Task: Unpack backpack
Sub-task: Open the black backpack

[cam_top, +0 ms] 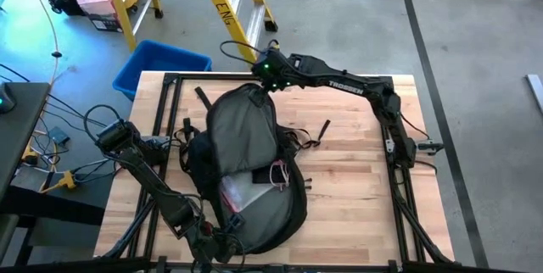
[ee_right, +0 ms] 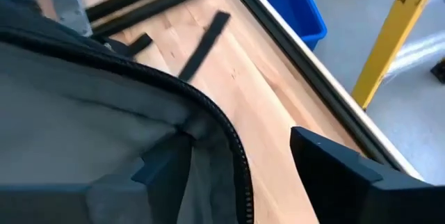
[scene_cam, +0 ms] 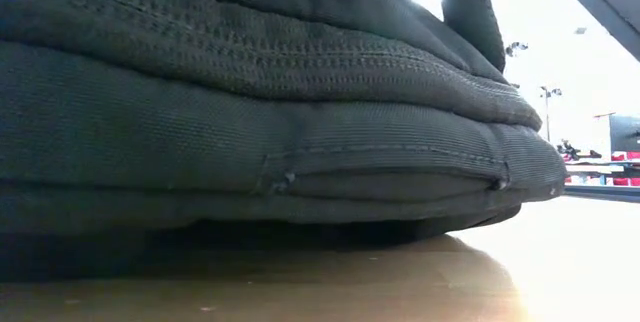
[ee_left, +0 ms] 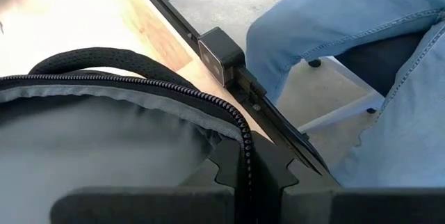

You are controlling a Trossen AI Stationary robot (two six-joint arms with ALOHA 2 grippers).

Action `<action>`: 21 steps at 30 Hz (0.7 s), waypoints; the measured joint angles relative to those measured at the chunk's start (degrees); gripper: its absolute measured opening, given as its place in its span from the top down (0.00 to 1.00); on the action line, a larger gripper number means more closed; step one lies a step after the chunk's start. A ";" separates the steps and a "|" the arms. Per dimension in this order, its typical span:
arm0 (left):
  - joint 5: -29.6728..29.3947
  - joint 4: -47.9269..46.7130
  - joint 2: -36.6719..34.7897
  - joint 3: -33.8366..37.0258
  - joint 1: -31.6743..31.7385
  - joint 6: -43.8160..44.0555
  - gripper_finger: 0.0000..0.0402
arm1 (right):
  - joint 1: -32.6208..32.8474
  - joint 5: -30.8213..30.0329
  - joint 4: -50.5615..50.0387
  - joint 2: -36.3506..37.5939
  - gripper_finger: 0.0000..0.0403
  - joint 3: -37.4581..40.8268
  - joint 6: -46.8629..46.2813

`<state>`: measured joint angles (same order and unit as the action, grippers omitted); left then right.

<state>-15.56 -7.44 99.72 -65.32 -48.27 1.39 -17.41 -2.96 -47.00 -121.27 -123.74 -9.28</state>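
Observation:
The black backpack (cam_top: 246, 137) lies flat mid-table with its grey panel up, and it fills the low view (scene_cam: 250, 112). Its near end gapes, showing a clear pouch (cam_top: 242, 190) and small items inside. My left gripper (cam_top: 208, 237) is at the backpack's near end, shut on the zippered rim (ee_left: 247, 158). My right gripper (cam_top: 270, 74) is at the far end and open (ee_right: 240, 161). One of its fingers (ee_right: 163, 165) is over the grey lining and the other (ee_right: 334, 165) is outside over the wood. Whether the right gripper touches the fabric I cannot tell. My left gripper pinches the backpack's zippered rim (ee_left: 243, 137) between its two shut fingers at the bag's near end. The zipper teeth run straight into the closed gap. The rim arches away from the fingers, with grey lining on one side, while the bag's body stays on the table.
Loose black straps (cam_top: 325, 129) lie on the wood right of the backpack. A black frame (cam_top: 170, 95) edges the table. A blue bin (cam_top: 161, 65) and a yellow ladder (cam_top: 229, 2) stand beyond the far edge. A seated person's jeans-clad legs (ee_left: 361, 50) are close to the near edge.

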 joint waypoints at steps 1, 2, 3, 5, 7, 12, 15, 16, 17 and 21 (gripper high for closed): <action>-0.03 0.00 0.00 0.01 0.02 0.00 1.00 | 0.32 0.02 0.02 0.76 0.41 0.00 0.32; -0.05 0.00 0.00 0.00 0.02 0.00 1.00 | 0.64 0.02 0.00 1.38 0.41 0.04 0.64; -0.07 0.02 0.00 0.00 0.02 0.00 1.00 | 1.02 -0.07 0.11 2.07 0.41 0.04 0.85; -0.26 0.07 0.00 0.00 0.02 0.00 1.00 | 1.99 -0.23 0.17 3.55 0.42 0.04 2.36; -0.43 0.09 0.00 0.00 0.02 -0.02 1.00 | 3.27 0.43 0.77 4.74 0.42 0.04 5.08; -1.11 0.10 0.00 0.00 0.04 -0.08 1.00 | 7.48 4.57 3.55 6.83 0.44 0.04 11.93; -1.37 0.09 0.00 0.00 0.04 -0.11 1.00 | 9.12 9.58 6.05 6.84 0.45 0.04 15.50; -1.40 0.09 0.00 0.00 0.04 -0.11 1.00 | 9.65 12.54 7.40 6.12 0.46 0.04 16.15; -1.44 0.10 0.00 0.00 0.04 -0.12 1.00 | 9.99 15.79 9.13 5.52 0.46 0.00 16.85; -1.53 0.77 0.00 -0.03 0.09 -1.07 1.00 | 10.16 21.21 13.80 0.46 0.49 0.02 17.03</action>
<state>-17.08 -6.67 99.72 -65.34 -48.18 0.32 -7.25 18.25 -33.20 -120.81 -123.72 7.76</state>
